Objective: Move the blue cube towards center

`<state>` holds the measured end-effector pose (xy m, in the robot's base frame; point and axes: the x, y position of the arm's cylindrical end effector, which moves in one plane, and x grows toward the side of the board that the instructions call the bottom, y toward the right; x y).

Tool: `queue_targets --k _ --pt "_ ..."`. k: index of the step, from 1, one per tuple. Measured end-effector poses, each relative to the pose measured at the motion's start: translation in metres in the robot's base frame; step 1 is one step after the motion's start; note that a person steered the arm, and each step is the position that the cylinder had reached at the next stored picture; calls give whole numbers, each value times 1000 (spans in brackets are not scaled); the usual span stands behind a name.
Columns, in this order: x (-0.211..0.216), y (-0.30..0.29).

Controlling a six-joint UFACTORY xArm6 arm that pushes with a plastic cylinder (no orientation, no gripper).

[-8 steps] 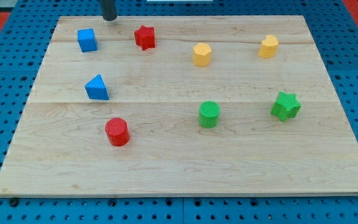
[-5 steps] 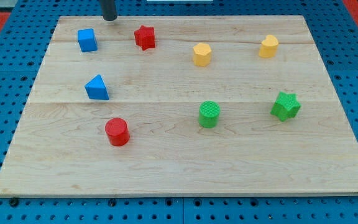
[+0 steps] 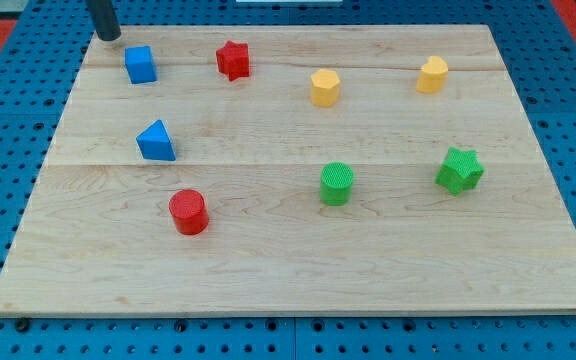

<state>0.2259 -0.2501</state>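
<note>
The blue cube (image 3: 140, 64) sits near the top left corner of the wooden board (image 3: 288, 250). My tip (image 3: 109, 36) is at the board's top left edge, just up and to the left of the blue cube, with a small gap between them. The rod runs up out of the view's top.
A red star (image 3: 233, 60) lies right of the blue cube. A blue triangular block (image 3: 155, 141) and a red cylinder (image 3: 188, 212) lie below it. Two yellow blocks (image 3: 325, 87) (image 3: 432, 74) are at the top right. A green cylinder (image 3: 336, 184) and green star (image 3: 459, 170) are at the right.
My tip has moved left along the board's top edge, from between the blue cube and red star to the cube's upper left. No block has moved.
</note>
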Motion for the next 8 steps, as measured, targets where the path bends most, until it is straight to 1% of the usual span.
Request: queue_targets --k 1,2,3,4,5,6,7,8 --pt "35 31" --pt "61 65" --pt "45 45" --pt "37 12" --pt "78 42" --pt "111 84" --pt "118 98" --pt "104 48"
